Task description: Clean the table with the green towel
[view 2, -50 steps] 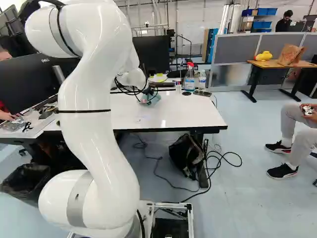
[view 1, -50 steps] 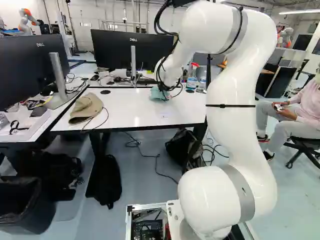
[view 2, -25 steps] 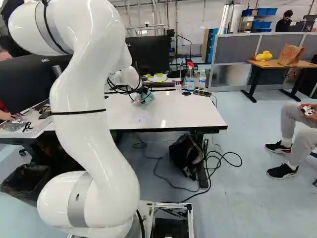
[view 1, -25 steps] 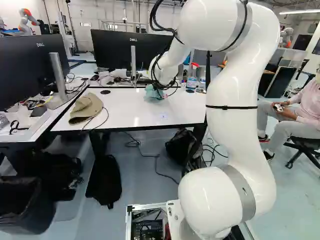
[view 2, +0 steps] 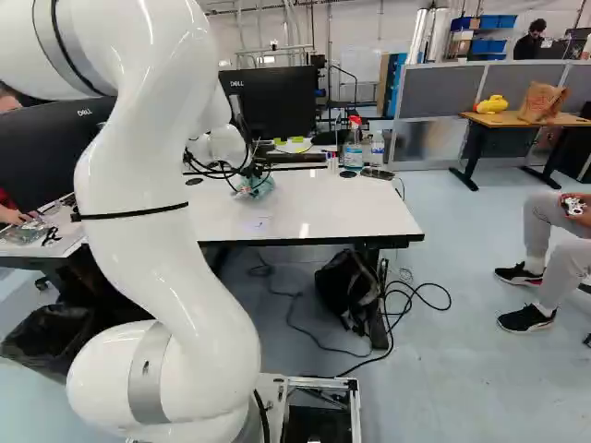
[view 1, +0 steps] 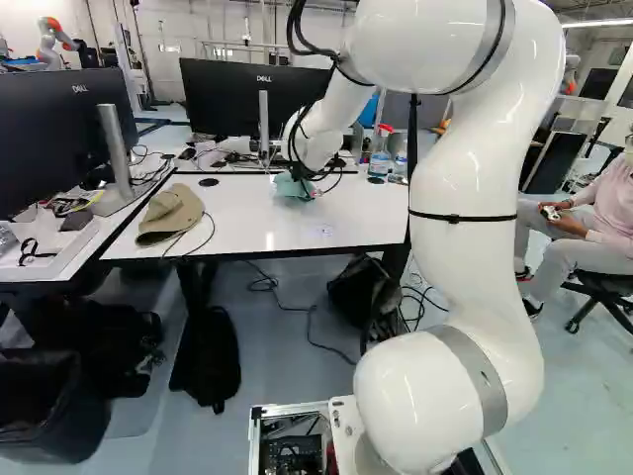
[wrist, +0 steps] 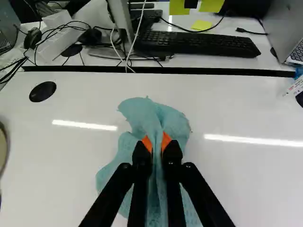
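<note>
On the table's [view 1: 346, 226] far half, green towel [wrist: 130, 151]: lying bunched, fanning left and right beneath the gripper.
Gripper [wrist: 157, 142]: standing narrow, pinching the towel from both sides.
Towel's long axis: running near to far, its folded tip pointing toward the keyboard [wrist: 196, 43].
Likely wipe: carrying the towel sideways; going left, it would be nearing the hat [view 1: 170, 215].

Crumpled green towel [wrist: 152, 118], pinched, on white table [wrist: 251, 179]
</note>
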### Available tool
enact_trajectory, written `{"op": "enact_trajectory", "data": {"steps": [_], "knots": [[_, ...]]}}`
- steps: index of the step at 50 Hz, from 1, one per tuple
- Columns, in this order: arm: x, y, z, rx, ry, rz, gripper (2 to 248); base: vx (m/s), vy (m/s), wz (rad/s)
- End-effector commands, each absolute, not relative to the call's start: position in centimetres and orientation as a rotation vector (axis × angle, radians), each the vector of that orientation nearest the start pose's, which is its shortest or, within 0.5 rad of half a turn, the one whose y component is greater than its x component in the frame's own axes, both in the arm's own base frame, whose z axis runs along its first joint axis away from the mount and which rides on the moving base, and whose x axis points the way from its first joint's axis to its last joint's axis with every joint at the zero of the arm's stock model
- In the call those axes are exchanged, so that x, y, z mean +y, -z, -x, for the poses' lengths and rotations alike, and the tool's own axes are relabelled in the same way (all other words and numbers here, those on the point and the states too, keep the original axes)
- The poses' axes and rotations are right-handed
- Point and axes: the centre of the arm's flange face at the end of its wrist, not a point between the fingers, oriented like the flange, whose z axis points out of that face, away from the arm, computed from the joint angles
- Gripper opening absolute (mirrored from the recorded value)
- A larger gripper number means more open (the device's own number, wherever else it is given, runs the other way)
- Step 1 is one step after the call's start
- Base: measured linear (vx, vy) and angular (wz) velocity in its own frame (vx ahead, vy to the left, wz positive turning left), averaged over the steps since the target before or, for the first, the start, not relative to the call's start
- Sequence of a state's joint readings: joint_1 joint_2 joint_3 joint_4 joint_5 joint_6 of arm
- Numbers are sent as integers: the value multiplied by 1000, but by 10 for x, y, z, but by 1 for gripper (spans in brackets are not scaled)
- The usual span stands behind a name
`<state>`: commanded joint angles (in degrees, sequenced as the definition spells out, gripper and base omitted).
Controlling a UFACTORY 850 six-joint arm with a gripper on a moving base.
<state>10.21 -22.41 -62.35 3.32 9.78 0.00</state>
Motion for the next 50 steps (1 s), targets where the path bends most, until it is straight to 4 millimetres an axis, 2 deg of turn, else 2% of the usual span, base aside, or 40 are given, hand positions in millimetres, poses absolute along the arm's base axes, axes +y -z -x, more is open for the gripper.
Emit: {"op": "enact_trajectory", "data": {"steps": [9,35,50], "knots": [[115,-437,-588,-185,1268,2762,41,0,0,0],[115,-440,-588,-184,1276,2758,41,0,0,0],[114,-456,-607,-171,1330,2732,41,0,0,0]]}}
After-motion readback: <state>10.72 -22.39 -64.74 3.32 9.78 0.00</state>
